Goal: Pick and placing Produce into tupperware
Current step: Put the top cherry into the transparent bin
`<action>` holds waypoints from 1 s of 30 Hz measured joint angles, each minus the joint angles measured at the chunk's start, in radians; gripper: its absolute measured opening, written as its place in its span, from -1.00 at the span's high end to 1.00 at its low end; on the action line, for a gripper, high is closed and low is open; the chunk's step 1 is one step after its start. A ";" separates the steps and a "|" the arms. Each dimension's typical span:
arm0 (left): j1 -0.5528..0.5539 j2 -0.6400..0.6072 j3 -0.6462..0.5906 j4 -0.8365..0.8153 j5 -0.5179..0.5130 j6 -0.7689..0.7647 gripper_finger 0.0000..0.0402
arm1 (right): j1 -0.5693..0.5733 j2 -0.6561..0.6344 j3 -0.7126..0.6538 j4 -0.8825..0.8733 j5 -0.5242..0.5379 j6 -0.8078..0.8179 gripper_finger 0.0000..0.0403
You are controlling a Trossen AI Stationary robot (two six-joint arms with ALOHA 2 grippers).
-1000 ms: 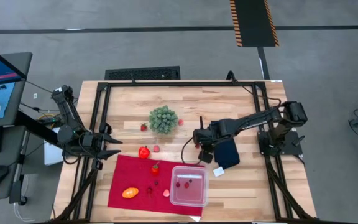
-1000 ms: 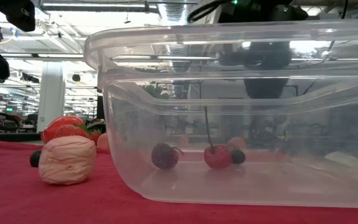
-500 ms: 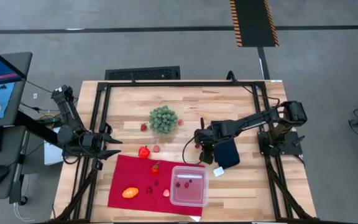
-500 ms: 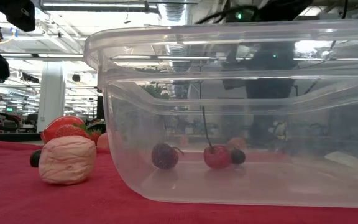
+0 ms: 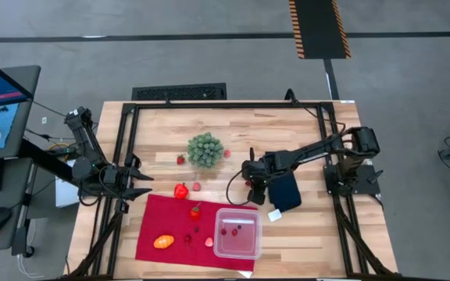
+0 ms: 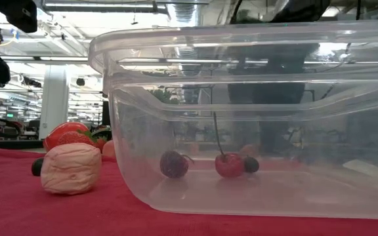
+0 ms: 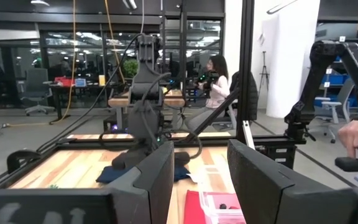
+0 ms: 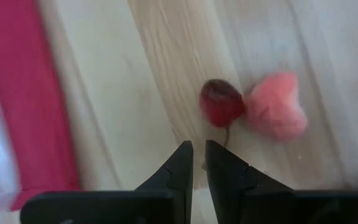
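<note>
The clear tupperware stands on the red cloth with two cherries on its floor. More produce lies on the cloth: an orange oval and a red piece. A red pepper rests on the bare wood. My right gripper points down over the wood behind the tupperware, its fingers a narrow gap apart, just short of a dark red cherry and a pink piece. My left gripper waits open at the table's left edge.
A green bushy ball sits at the table's middle far side with a small strawberry beside it. A dark blue folded cloth lies right of my right gripper. A black frame runs round the table's edges.
My right gripper has sunk toward the table behind the tupperware, still pointing down, with its finger gap unchanged. Nothing else has moved.
</note>
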 joint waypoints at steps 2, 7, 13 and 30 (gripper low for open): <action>0.000 0.000 0.000 0.000 0.008 0.000 0.29 | -0.005 0.013 0.002 0.007 -0.015 -0.001 0.66; 0.000 0.000 0.000 0.000 0.016 0.000 0.29 | -0.011 0.024 0.004 0.008 -0.022 -0.007 0.67; 0.000 0.000 0.000 0.000 0.016 0.000 0.29 | -0.011 0.018 0.002 0.008 -0.018 -0.015 0.78; 0.000 0.000 0.000 0.000 0.016 0.000 0.29 | 0.022 0.023 0.037 -0.036 0.055 -0.061 0.95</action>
